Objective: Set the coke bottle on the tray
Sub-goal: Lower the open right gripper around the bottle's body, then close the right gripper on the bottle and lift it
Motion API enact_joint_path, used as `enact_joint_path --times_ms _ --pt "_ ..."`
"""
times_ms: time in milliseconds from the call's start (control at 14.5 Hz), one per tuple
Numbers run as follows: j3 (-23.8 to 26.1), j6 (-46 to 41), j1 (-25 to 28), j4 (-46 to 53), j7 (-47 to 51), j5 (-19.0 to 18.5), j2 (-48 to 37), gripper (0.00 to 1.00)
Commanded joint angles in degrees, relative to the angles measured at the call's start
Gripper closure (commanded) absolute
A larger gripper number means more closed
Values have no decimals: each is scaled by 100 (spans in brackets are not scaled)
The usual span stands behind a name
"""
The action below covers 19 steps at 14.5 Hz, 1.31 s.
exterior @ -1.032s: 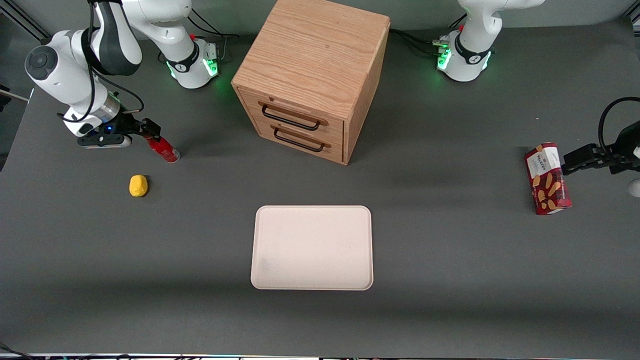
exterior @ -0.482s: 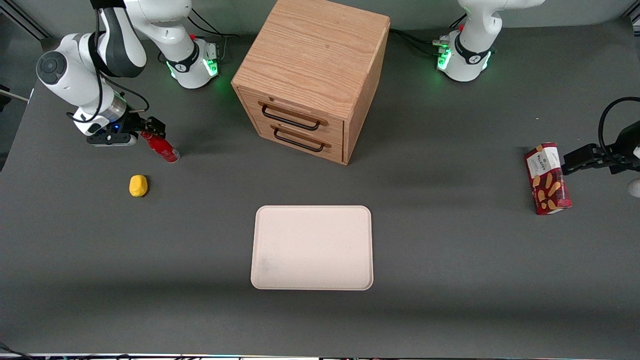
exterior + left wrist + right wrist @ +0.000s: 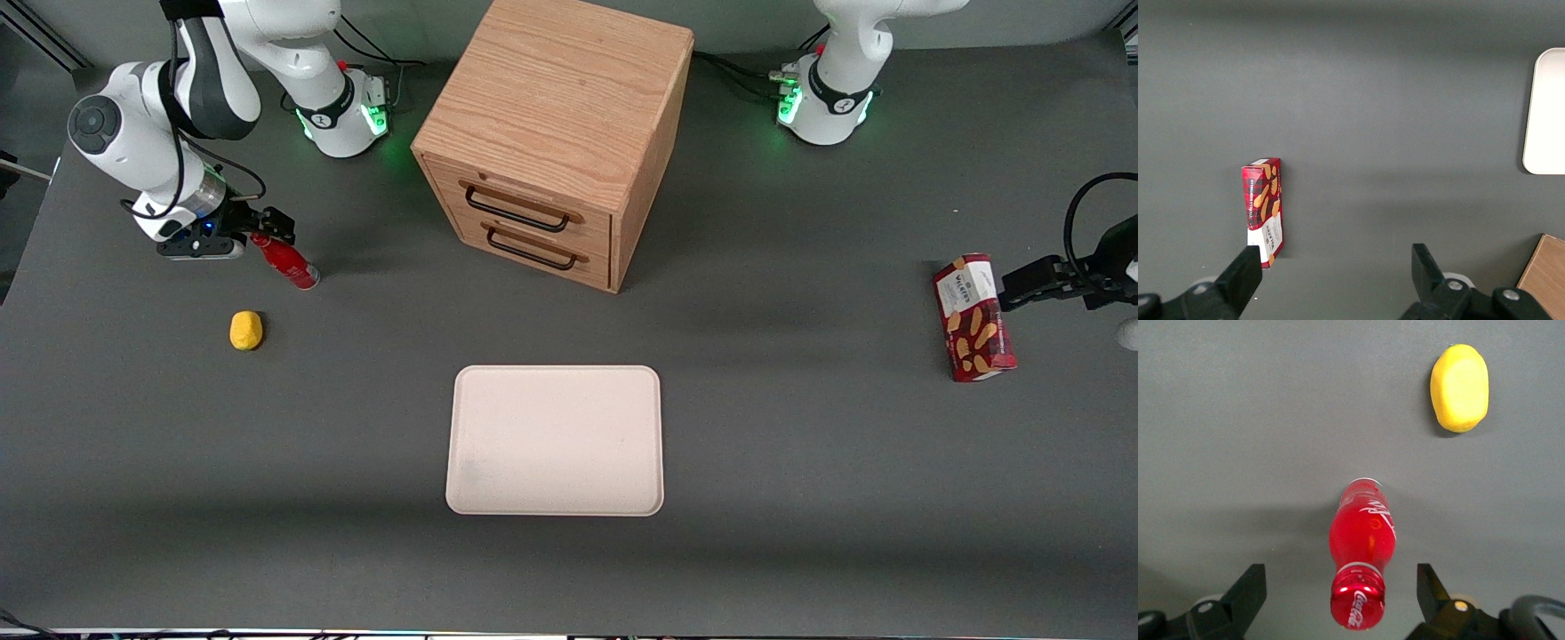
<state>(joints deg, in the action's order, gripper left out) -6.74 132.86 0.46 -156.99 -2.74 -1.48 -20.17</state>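
Coke bottle [image 3: 1361, 550]: slim glossy red, red cap, standing on matte grey table [image 3: 800, 462] toward working arm's end. Gripper [image 3: 1341, 590] open, 2 fingers [image 3: 1251, 587] straddling the cap, not touching. Tray [image 3: 556, 440]: flat cream rectangle, rounded corners, holds nothing. Yellow lump [image 3: 1459, 387] near bottle.

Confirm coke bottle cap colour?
Red; the coke bottle shows best in the right wrist view, between the open gripper fingers.

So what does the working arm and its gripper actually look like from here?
The right arm has glossy white shells with dark grey joint sections, a round grey cap at one joint and thin black cables along it. Its base glows green. The gripper is black, with two flat black fingers and a small blue light.
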Motion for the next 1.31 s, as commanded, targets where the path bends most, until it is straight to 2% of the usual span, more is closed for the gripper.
enact_joint_path --times_ms 0,344,482,550,619,894,1239 --pt "-73 109 60 -16 10 -133 4 13" --pt "-73 83 51 11 10 -248 4 57" --pt "-73 82 51 19 10 -265 4 78" --pt "-73 74 59 19 2 -291 4 93" --pt "-73 65 60 19 1 -361 4 100" --pt "-64 47 59 115 10 -380 4 100" --pt "-64 -795 51 888 -16 -388 -22 100"
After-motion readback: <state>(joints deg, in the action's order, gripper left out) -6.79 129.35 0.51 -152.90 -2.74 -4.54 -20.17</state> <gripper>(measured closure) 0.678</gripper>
